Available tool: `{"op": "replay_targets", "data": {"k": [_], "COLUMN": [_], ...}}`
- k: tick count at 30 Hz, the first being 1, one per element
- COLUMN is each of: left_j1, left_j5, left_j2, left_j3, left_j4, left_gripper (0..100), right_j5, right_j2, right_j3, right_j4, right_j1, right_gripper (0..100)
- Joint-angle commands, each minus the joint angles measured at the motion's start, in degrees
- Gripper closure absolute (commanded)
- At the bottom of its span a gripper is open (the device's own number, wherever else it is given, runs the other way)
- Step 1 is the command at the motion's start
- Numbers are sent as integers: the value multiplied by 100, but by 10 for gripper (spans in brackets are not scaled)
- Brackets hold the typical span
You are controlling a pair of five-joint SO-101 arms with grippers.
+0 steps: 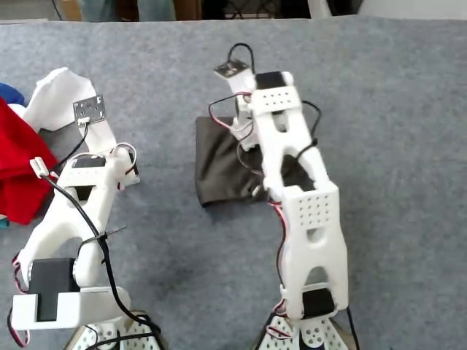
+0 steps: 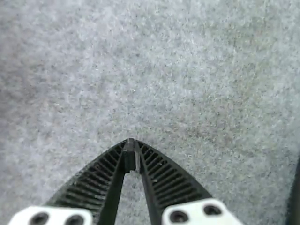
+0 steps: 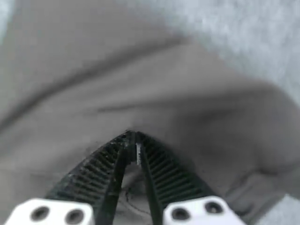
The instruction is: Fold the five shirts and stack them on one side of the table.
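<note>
A dark grey-brown shirt (image 1: 219, 171) lies folded on the grey table (image 1: 394, 109) near the middle. The right arm (image 1: 292, 146) stretches over it. In the right wrist view my right gripper (image 3: 133, 147) is shut, its tips just above the shirt's wrinkled cloth (image 3: 140, 79). At the left edge of the table lie a white shirt (image 1: 58, 98), a red shirt (image 1: 18, 168) and a bit of a blue one (image 1: 9, 93). The left arm (image 1: 84, 189) stands beside the white shirt. My left gripper (image 2: 131, 150) is shut over bare table (image 2: 140, 61), holding nothing.
The table's right half and far side are open grey felt. Cables hang from both arms. The arms' bases stand at the near edge.
</note>
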Motion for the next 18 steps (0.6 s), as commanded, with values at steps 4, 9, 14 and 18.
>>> {"op": "replay_targets", "data": {"k": [4,9,14,18], "left_j1": [48,40,31,22], "left_j5": [-35,-35,-35,-35], "left_j2": [-62,-62,-53,-44], "left_j3": [-295,-286,-295,-303], "left_j4": [-70,-70,-70,-70], "left_gripper": [971,971,971,971], "right_j5": [35,53,246,571], "right_j2": [-207,-400,-971,-1912], "right_j3": [-92,-75,505,1613], "right_j4": [475,932,1116,1116], "right_j1": [396,730,1398,1837], "right_gripper": [984,984,984,984]}}
